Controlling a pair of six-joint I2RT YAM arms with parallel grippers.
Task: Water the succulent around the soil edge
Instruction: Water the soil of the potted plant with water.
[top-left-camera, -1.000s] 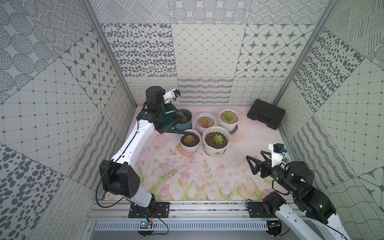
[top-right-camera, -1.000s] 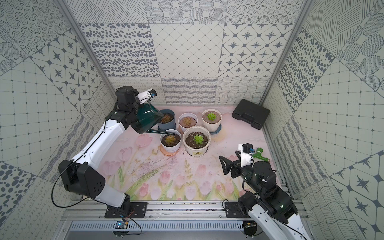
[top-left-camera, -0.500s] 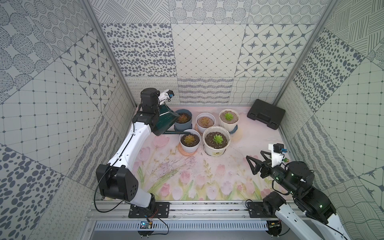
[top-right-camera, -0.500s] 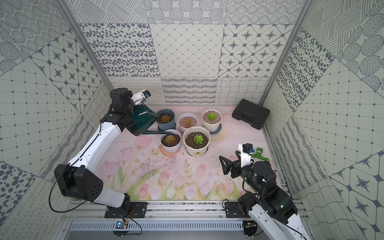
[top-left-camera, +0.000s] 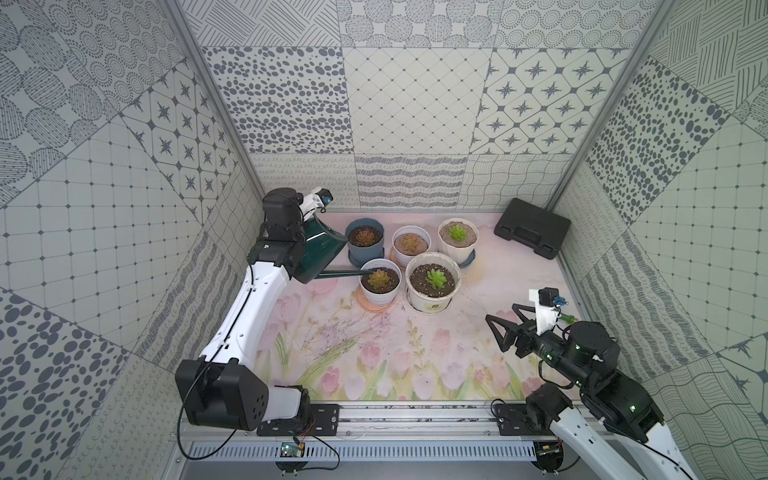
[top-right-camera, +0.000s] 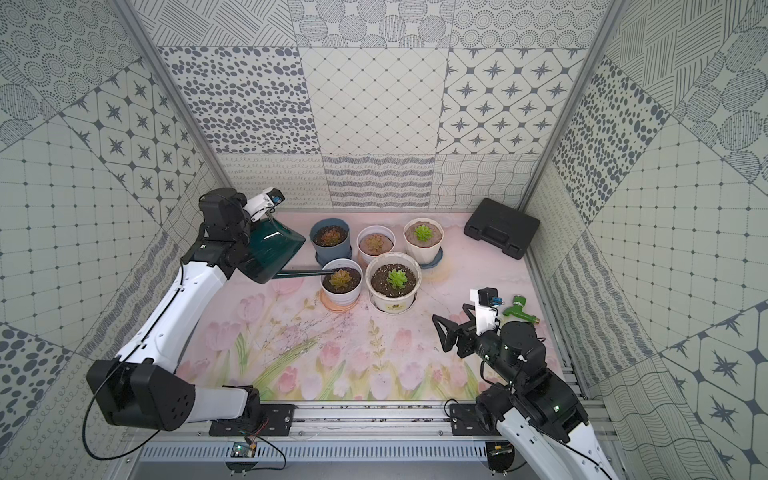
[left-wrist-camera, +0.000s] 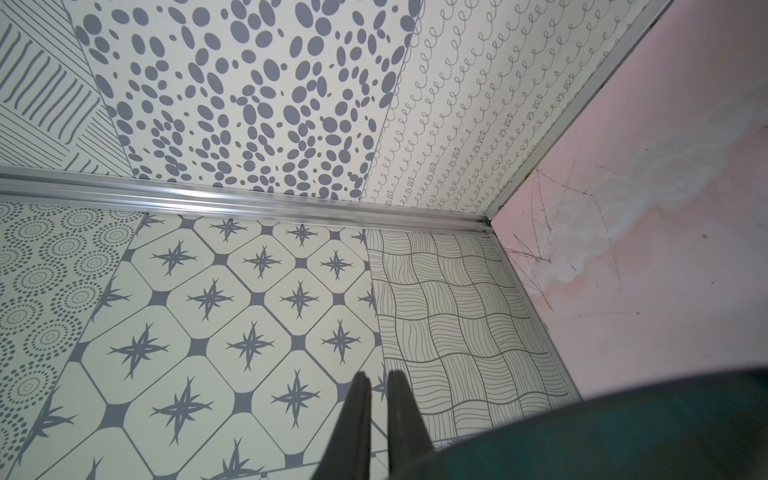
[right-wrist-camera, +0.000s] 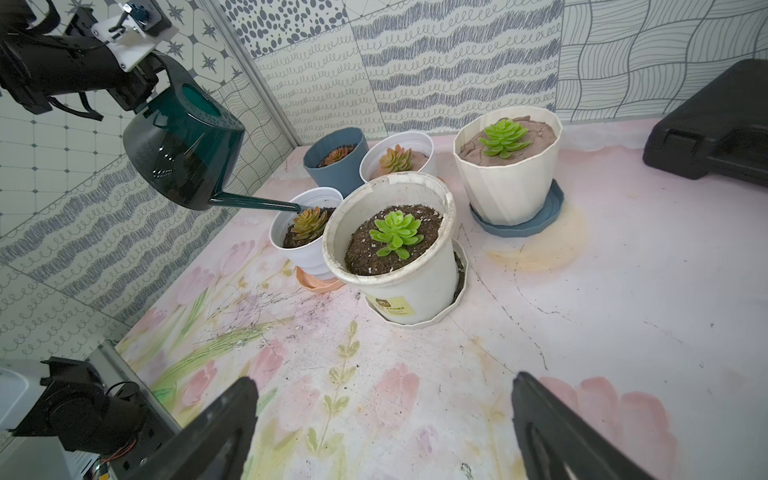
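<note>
Far left: pinches watering can with left end effector, spout over small white pot; holds right end effector spread.

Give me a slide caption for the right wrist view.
Left claw tilts a green watering can, spout at the rim of the small white pot; open right claw idle nearby.

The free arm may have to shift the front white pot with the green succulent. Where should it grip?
Probably the rim of the big white pot, from above on the side nearest the right gripper: one finger outside, one on the soil. The lip is rolled, the body looks too wide to span, the small white pot crowds the other side.
</note>
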